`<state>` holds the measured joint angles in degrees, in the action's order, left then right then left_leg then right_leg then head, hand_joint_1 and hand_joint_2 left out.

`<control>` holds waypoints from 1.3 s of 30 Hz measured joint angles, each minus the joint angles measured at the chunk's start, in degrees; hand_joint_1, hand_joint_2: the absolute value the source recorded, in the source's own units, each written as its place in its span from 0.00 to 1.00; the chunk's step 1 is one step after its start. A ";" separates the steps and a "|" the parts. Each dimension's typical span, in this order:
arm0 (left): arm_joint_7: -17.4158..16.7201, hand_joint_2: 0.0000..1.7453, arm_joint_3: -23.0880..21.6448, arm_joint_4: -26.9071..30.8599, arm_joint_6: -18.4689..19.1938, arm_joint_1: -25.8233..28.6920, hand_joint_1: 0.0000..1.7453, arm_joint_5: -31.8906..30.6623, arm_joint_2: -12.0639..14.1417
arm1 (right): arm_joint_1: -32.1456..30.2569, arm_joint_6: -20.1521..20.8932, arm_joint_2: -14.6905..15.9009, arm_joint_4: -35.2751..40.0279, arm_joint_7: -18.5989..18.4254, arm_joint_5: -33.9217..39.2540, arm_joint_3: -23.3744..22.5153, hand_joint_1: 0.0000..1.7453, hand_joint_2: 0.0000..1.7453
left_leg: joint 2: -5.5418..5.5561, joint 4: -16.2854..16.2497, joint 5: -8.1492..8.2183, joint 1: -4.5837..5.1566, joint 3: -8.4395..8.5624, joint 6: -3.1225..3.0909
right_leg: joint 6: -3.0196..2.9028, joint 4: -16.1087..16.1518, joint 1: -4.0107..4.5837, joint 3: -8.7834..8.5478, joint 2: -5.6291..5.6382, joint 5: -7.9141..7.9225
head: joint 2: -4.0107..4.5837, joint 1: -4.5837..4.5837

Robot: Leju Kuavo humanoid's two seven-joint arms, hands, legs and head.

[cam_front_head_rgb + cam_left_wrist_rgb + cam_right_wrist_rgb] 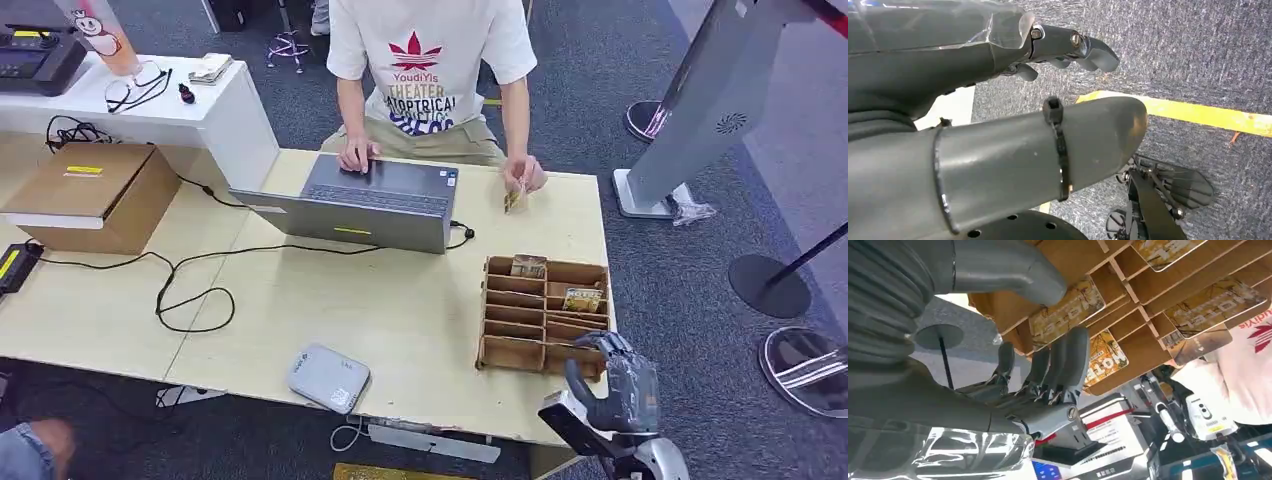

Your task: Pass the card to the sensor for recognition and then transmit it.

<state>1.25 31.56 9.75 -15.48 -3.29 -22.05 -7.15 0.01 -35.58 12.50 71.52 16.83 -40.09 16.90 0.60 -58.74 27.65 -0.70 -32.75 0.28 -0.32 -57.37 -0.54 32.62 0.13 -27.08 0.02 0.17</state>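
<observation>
The right hand [612, 375] has its fingers [1068, 365] part-curled and standing apart, with nothing between them and the thumb; they hover right at the near edge of the wooden card rack [545, 312], just short of the nearest card [1068, 312] standing in its slot. From the wrist view the fingertips sit close beside a second card [1105, 360] as well, and I cannot tell whether any fingertip is touching either one. That closeness is my first worry: a grab from here could catch two cards, or pinch the thin wooden divider instead of a card.

The rack looks light and sits near the counter [400, 300] corner, so a push from the hand might shove it along or tip it rather than free a card. The cards look thin and glossy, liable to slip from a shallow pinch.

The left hand [998, 155] hangs low over the carpeted floor, holding nothing, its fingers lying loosely apart.

Further out, the grey card sensor [329, 377] lies near the counter's front edge, well apart from the rack, so a poorly held card could drop on the way across. A person [430, 70] sits opposite behind the laptop [350, 205], one hand holding another card [515, 198] just beyond the rack, close enough to be bumped on a wide swing.
</observation>
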 joint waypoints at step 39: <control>0.20 0.00 0.00 0.00 -0.46 0.00 0.00 -0.24 0.04 | 5.30 -0.24 0.48 -3.08 3.43 2.99 -0.04 1.00 1.00 | -0.01 0.00 -0.01 0.00 0.00 0.00 | -0.01 0.00 0.00 -0.01 0.01 0.02 | 0.00 0.00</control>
<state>1.44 31.56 9.75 -15.93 -3.29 -22.29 -7.10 5.31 -35.82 12.98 68.43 20.26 -37.09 16.85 0.59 -58.74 27.64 -0.70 -32.75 0.28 -0.33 -57.37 -0.55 32.61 0.14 -27.07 0.02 0.18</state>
